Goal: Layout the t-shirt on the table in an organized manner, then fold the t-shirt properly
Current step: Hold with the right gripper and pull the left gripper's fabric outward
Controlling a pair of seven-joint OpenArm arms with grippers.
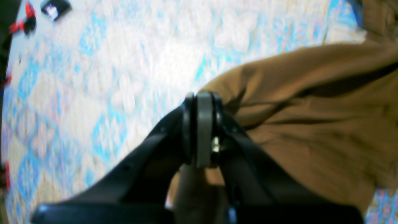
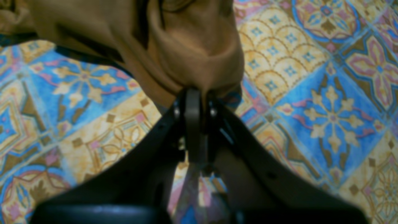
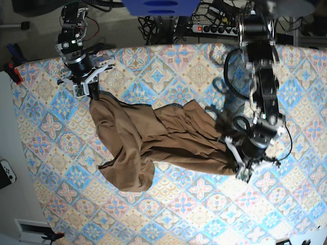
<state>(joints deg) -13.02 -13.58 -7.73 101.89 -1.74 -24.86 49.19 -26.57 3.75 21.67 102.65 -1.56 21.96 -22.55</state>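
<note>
The tan-brown t-shirt lies crumpled and stretched across the middle of the tile-patterned table. My right gripper is at its far-left end. In the right wrist view the gripper is shut on a bunched fold of the t-shirt, lifted off the table. My left gripper is at the shirt's near-right corner. In the blurred left wrist view its jaws are pressed together at the edge of the t-shirt, above the table.
A white game controller lies off the table's left side. Red-and-black clamps sit at the far-left corner. A power strip and cables run behind the far edge. A small black box lies beyond the table.
</note>
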